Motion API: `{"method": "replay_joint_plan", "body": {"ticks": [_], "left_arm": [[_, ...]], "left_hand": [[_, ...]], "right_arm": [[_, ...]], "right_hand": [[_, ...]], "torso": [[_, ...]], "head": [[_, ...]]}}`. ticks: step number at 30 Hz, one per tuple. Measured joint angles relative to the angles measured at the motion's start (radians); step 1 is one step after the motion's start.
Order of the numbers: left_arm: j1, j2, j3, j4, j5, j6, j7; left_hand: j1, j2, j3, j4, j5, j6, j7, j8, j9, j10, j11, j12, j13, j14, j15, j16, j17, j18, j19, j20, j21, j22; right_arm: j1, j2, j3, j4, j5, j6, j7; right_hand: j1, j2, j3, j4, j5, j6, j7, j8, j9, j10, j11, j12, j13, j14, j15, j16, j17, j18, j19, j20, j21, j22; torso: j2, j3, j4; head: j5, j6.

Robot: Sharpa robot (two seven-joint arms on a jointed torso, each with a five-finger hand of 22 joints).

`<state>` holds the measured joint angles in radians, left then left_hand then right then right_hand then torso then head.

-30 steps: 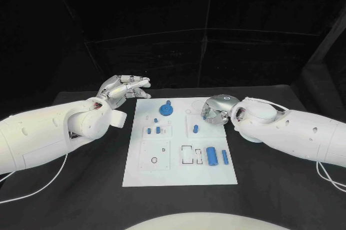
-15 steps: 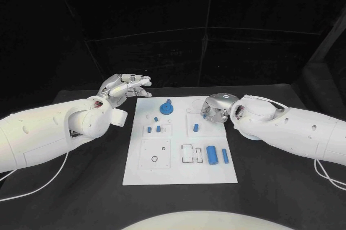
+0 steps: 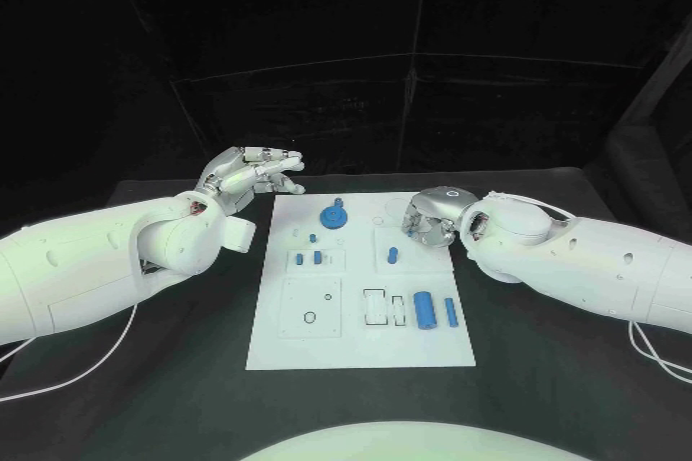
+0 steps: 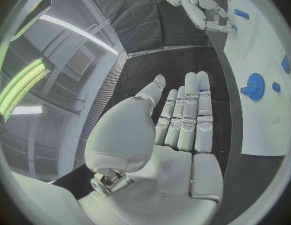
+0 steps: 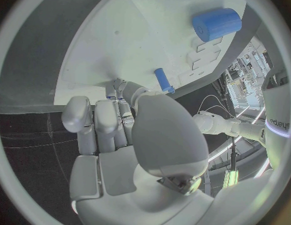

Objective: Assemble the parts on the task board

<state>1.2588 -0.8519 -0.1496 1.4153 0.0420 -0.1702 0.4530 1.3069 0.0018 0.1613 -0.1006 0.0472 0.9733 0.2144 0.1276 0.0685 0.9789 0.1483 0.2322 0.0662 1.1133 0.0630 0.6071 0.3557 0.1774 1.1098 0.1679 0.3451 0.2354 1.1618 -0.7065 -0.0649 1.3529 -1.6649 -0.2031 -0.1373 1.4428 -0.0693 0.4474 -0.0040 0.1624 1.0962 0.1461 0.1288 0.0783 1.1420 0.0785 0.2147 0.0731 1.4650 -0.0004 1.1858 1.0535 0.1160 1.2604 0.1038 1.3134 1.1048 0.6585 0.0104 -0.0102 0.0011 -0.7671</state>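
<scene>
The white task board lies in the middle of the table. A blue gear sits near its far edge, with several small blue pegs below it. A thick blue cylinder and a slim blue piece lie on the right side. My left hand hovers off the board's far left corner, fingers straight and empty. My right hand hangs over the board's far right part. Its fingertips and thumb meet at the board beside a small blue peg. Another small blue peg shows between them.
Black table surrounds the board, with open room in front and at both sides. My two white forearms lie along the board's left and right edges. A thin white cable trails on the table at the left.
My right hand has stayed in place. The left hand has hardly moved. The parts lie where they were.
</scene>
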Motion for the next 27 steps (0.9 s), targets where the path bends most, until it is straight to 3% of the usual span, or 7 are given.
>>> {"method": "replay_joint_plan", "body": {"ticks": [14,17,27], "left_arm": [[0.0,0.008,0.0,-0.002,0.0,-0.011,0.002],[0.0,0.009,0.0,-0.003,0.0,-0.013,0.002],[0.0,0.008,0.0,-0.008,0.0,-0.018,0.002]], "left_hand": [[0.011,0.011,-0.012,-0.007,0.0,-0.016,0.001,0.0,0.0,-0.043,0.007,0.0,0.0,0.0,0.0,0.0,0.0,0.0,0.007,0.001,-0.006,-0.01],[0.011,0.011,-0.015,-0.004,0.0,-0.016,0.001,0.0,0.0,-0.043,0.007,0.0,0.0,0.0,0.0,0.0,0.0,0.0,0.007,0.001,-0.011,-0.011],[0.011,0.011,-0.018,-0.007,0.0,-0.016,0.001,0.0,0.0,-0.046,0.004,0.0,0.0,-0.004,0.004,0.0,0.0,0.0,0.007,0.001,-0.011,-0.011]], "right_arm": [[-0.004,-0.038,-0.003,0.058,-0.001,-0.059,-0.013],[-0.004,-0.046,-0.002,0.072,-0.002,-0.072,-0.014],[0.011,-0.091,0.001,0.157,-0.002,-0.104,-0.022]], "right_hand": [[0.0,0.0,0.011,-0.006,-0.002,0.001,0.001,0.0,0.0,0.007,0.0,-0.004,-0.004,0.0,0.0,0.0,0.002,-0.001,0.007,0.0,0.01,0.016],[0.0,0.0,0.011,-0.006,-0.002,0.003,0.003,-0.001,0.0,0.007,0.0,-0.008,-0.004,0.0,0.0,0.0,0.002,-0.016,0.007,0.0,0.01,0.017],[0.0,0.0,0.011,-0.006,-0.002,0.003,0.003,-0.002,-0.001,0.007,0.0,-0.008,-0.004,0.0,0.0,0.0,0.003,-0.016,0.007,0.0,0.014,0.021]], "torso": [[-0.001,-0.0003,-0.0011],[-0.002,-0.0004,-0.0011],[-0.002,-0.0012,0.0001]], "head": [[-0.003,0.005],[-0.003,0.007],[-0.005,0.011]]}}
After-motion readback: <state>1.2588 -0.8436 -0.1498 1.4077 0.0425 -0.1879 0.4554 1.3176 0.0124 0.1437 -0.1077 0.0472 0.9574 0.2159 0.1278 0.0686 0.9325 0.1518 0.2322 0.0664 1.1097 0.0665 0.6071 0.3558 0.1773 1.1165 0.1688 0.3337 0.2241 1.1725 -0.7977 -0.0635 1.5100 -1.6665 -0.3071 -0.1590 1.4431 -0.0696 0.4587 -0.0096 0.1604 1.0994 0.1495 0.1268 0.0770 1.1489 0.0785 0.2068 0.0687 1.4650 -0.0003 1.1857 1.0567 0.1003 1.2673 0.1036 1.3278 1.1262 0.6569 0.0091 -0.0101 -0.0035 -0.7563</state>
